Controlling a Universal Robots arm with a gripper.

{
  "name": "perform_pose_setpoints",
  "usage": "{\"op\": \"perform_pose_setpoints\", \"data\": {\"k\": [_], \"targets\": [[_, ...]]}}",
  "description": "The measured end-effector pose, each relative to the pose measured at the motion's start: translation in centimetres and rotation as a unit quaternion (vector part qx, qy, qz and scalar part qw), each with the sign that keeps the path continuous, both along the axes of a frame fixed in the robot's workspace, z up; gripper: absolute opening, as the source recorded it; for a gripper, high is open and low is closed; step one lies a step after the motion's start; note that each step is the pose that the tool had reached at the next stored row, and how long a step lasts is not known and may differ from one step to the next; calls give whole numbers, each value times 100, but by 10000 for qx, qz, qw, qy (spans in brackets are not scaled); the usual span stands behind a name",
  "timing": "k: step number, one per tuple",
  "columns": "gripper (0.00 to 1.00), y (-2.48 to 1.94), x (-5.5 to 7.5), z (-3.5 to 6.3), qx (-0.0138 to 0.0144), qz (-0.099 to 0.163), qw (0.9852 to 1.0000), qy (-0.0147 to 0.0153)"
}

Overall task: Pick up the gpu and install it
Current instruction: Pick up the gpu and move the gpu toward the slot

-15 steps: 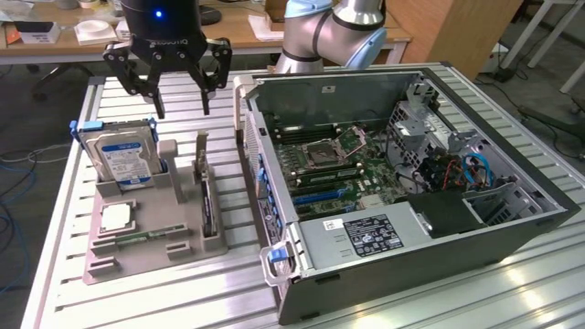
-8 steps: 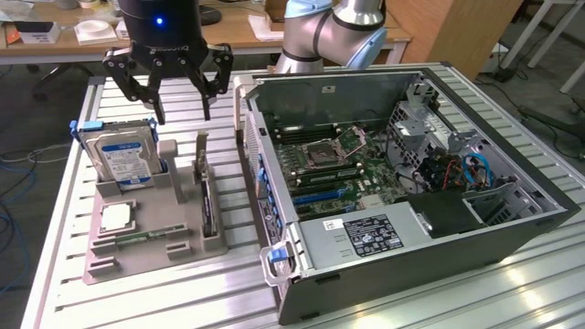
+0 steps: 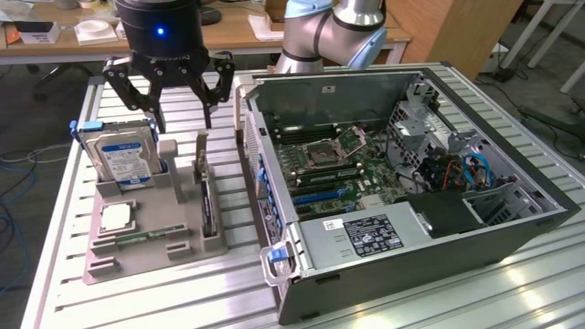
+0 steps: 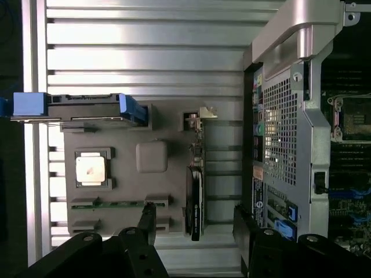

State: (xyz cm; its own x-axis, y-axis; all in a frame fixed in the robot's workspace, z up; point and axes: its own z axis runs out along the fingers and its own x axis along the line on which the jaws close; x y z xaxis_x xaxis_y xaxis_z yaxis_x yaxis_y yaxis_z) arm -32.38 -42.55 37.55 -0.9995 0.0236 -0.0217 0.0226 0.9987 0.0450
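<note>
Because the gpu [image 3: 207,202] stands on its long edge in a slot of the grey holder tray [image 3: 137,260], just beside the open computer case [image 3: 412,274], a good pick here would, I judge, come straight down with one finger on each flat face. The grip should be centred along the card and clear of the slot posts, so that the card lifts without tilting or dragging the tray. In the wrist view the card's thin edge lies roughly on the line between the two fingers [image 4: 146,223], though how well it is centred is hard to tell from that angle. Farther back on the tray, the blue-labelled hard drive [image 3: 123,154] stands upright, near enough to mind during a descent. Above and just behind it hangs the gripper [image 3: 183,116], pointing straight down, its claw spread wide, holding nothing and apart from the card. Beyond, the arm [image 3: 329,34] bends up behind the case.
</note>
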Motion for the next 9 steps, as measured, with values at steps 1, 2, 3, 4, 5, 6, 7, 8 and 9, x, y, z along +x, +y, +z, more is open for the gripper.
{"op": "perform_pose_setpoints", "data": {"k": [1, 2, 3, 4, 5, 6, 7, 8, 9], "targets": [[65, -20, 0, -4, 0, 2, 10000, 0], [65, -37, 0, -8, 0, 4, 10000, 0], [65, -48, 0, -12, 0, 6, 10000, 0], [65, -56, 0, -16, 0, 9, 10000, 0], [65, -62, 0, -24, 1, 12, 10000, -1], [65, -69, 0, -31, 0, 14, 10000, 0], [65, -78, 0, -43, 0, 15, 10000, 0], [65, -91, 0, -61, 0, 16, 10000, 0], [65, -106, 0, -78, -1, 18, 10000, 1]]}}
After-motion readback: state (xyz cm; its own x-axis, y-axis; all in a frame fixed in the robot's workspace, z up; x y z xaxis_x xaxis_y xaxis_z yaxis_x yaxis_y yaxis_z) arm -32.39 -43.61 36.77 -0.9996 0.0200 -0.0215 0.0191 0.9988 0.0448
